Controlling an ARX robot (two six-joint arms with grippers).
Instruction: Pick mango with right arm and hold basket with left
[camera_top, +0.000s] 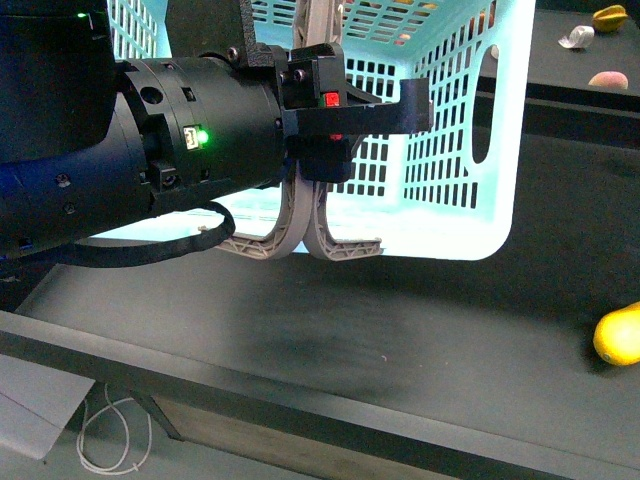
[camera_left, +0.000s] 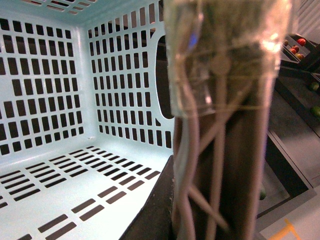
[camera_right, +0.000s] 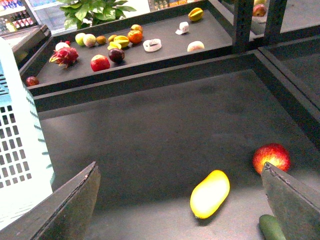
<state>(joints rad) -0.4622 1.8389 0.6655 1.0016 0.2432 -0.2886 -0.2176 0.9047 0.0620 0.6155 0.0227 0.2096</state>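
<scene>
Holding the fingers (camera_right: 70, 205) of our right gripper (camera_right: 179, 169) apart, we see the mango (camera_right: 210, 194) between them (left gripper (camera_top: 345, 135) clamps basket (camera_top: 450, 160) handles (camera_top: 312, 228)).

Mango (camera_top: 620, 335), a smooth yellow oval fruit, lies on its side on the dark table (camera_top: 400, 330) toward the right edge, well apart from the light turquoise slotted basket (camera_top: 450, 130) toward the left edge, whose two grey-brown arched handles (camera_top: 330, 235) are clasped together in the black left pincer (camera_top: 340, 125).

The basket (camera_top: 455, 150) is turquoise with slotted sides and grey-brown handles (camera_top: 326, 240); the mango (camera_right: 210, 194) is plain yellow, the apple (camera_right: 270, 156) red-yellow.
</scene>
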